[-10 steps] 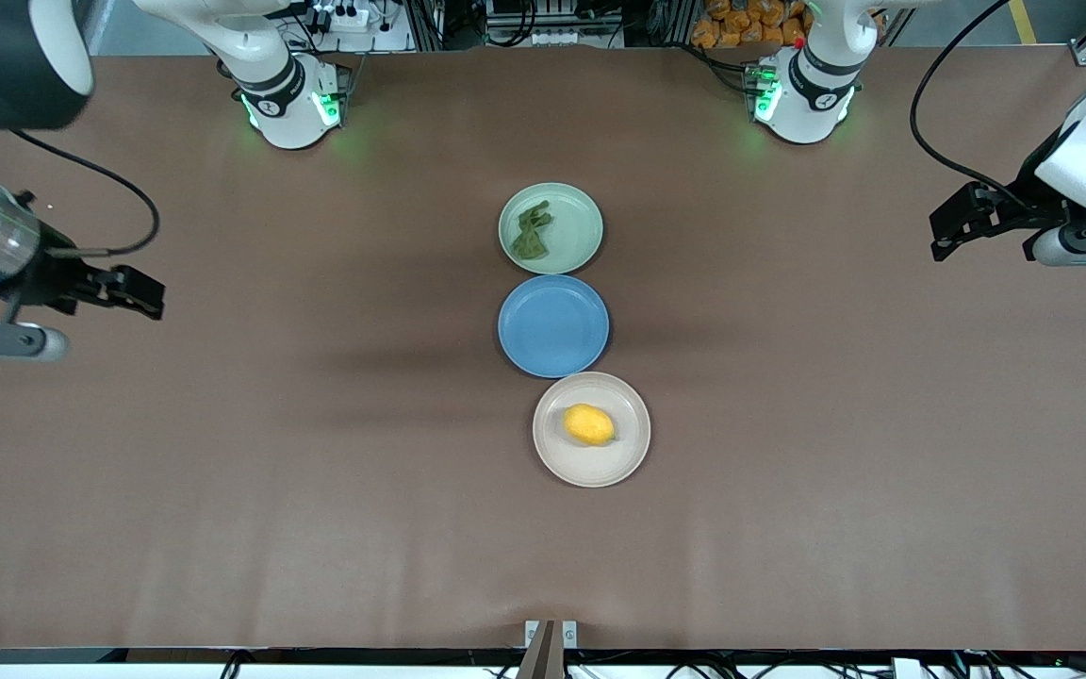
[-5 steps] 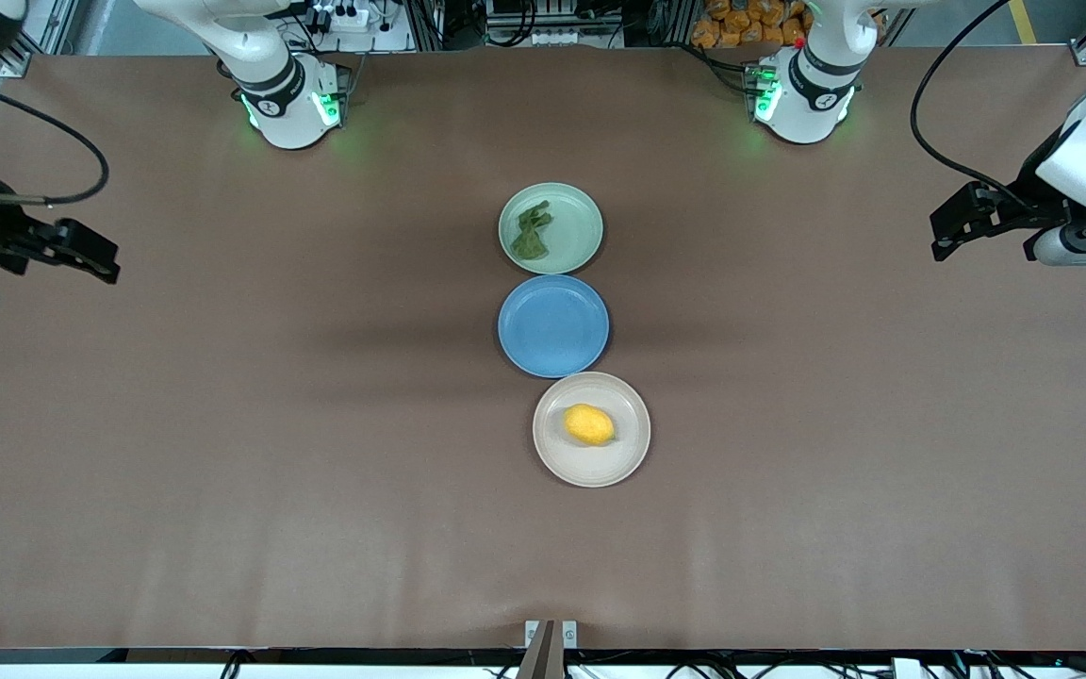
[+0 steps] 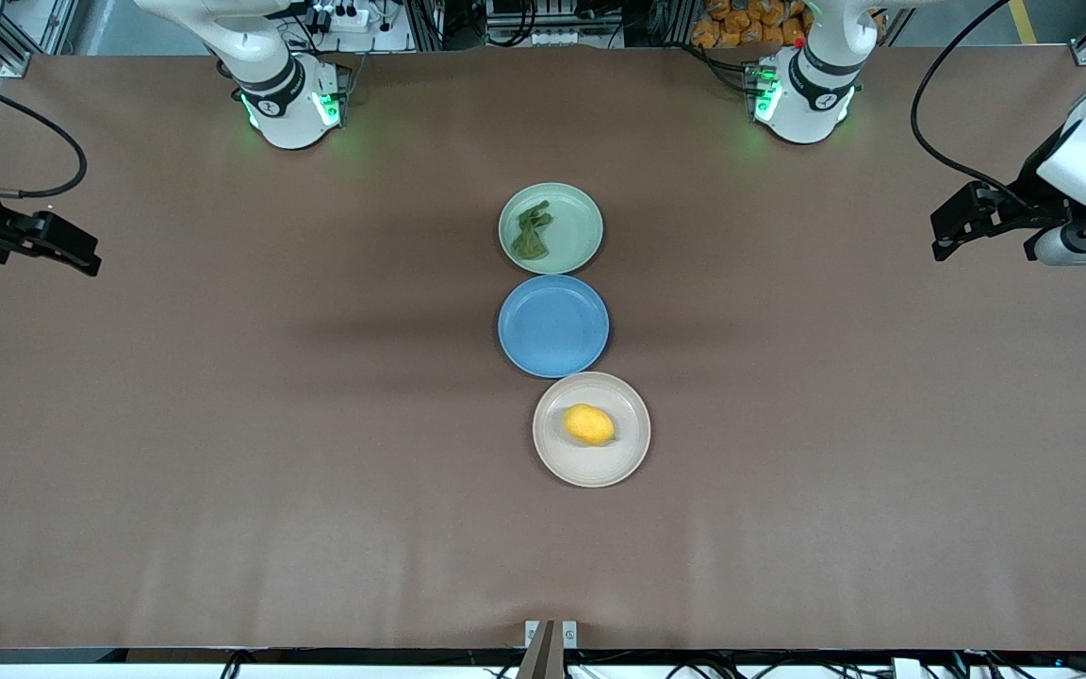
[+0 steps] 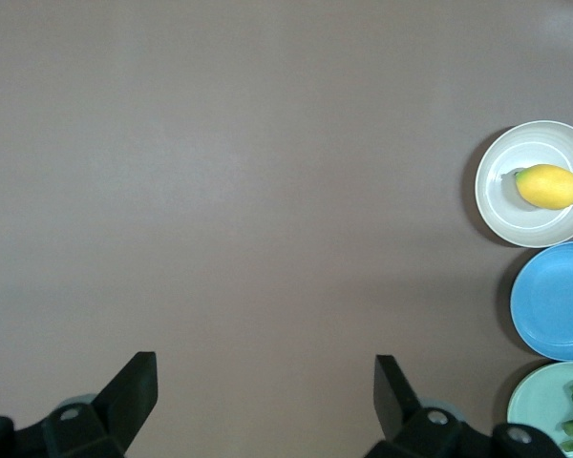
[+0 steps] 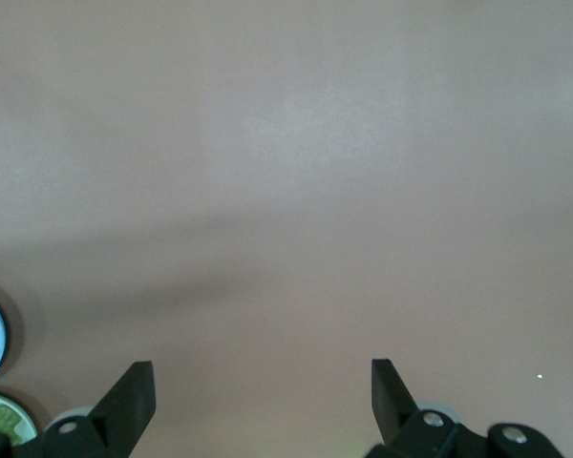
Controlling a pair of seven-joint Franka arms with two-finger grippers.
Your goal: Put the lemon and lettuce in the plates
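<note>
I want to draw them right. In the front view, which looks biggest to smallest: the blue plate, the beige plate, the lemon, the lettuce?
1. Blue plate and beige plate: they look about alike, so I won't rank them.
2. Lettuce and lemon: much smaller than the plates, and close to each other in size.

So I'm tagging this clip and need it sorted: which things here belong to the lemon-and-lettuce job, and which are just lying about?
Part of the job:
- lemon, on the beige plate
- lettuce, on the green plate
- left gripper and right gripper, both open, empty, over the table's ends

Just lying about:
- blue plate, between the other two, nothing on it
</note>
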